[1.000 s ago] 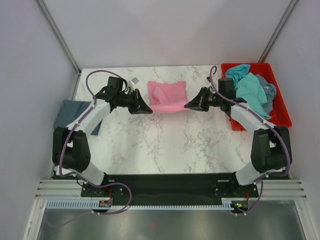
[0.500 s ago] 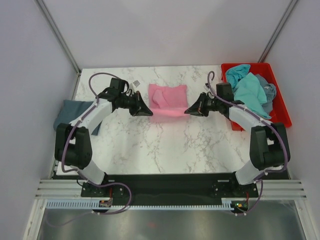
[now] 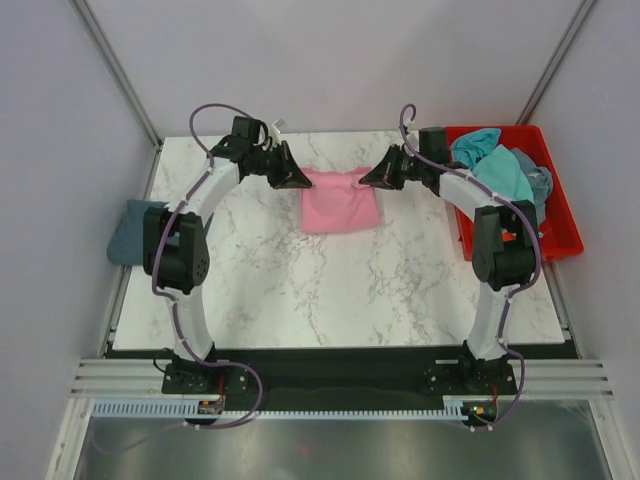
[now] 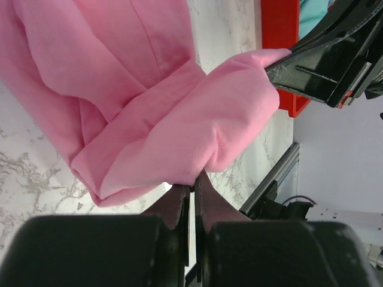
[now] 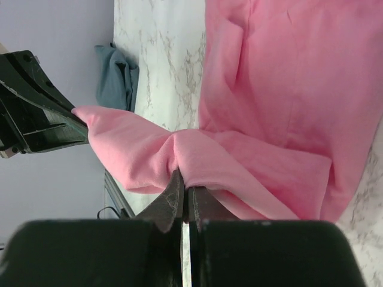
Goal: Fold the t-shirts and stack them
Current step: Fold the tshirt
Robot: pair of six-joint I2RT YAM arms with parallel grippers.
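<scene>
Now, step: pink t-shirt is held by two corners, mid-fold.
Grip: left gripper and right gripper are clamped on it.
Next: corners likely to be lowered together.

1. The pink t-shirt: folded over on itself, pinched and raised at both upper corners, lower part hanging to the table.
2. The slate-blue t-shirt: folded at the table's left edge.
3. The turquoise t-shirt and the grey-blue t-shirt: heaped in the red crate.
</scene>
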